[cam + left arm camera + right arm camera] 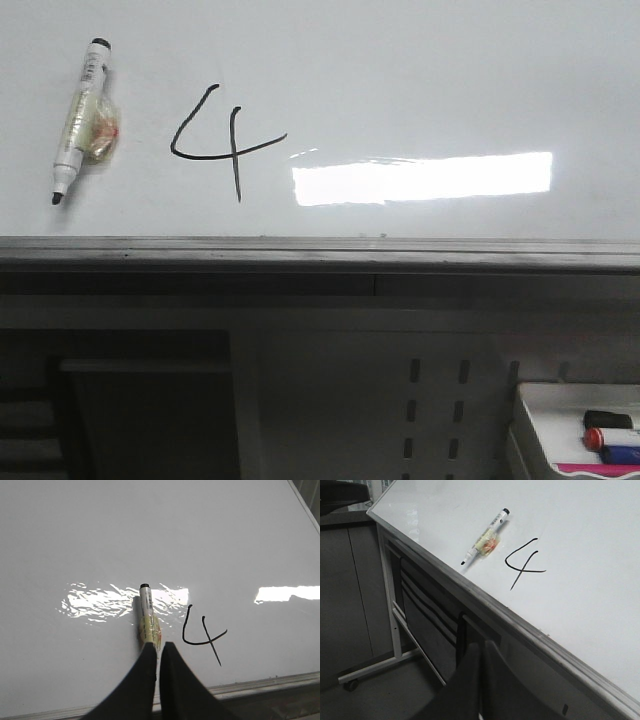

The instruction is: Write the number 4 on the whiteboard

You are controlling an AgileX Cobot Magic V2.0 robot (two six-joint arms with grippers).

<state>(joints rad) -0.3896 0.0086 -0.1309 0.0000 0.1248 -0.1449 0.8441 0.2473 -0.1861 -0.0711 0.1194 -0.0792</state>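
Note:
The whiteboard [400,70] is glossy white with a strip of glare. A thin black open-top number 4 [225,145] is drawn on it; it also shows in the left wrist view [202,635] and the right wrist view [522,565]. A white marker [80,120] with yellowish tape round its middle lies on the board left of the 4, its bare tip towards the rail. My left gripper [158,645] is shut and empty; in its view the marker [147,617] lies just beyond the fingertips. My right gripper [482,645] is shut and empty, off the board's near edge. Neither gripper shows in the front view.
A grey metal rail [320,250] runs along the board's near edge. Below it is a dark stand with slotted panels. A small white tray [540,410] at the lower right holds black, red and blue markers [610,435]. The stand's leg with a caster [350,682] shows on the floor.

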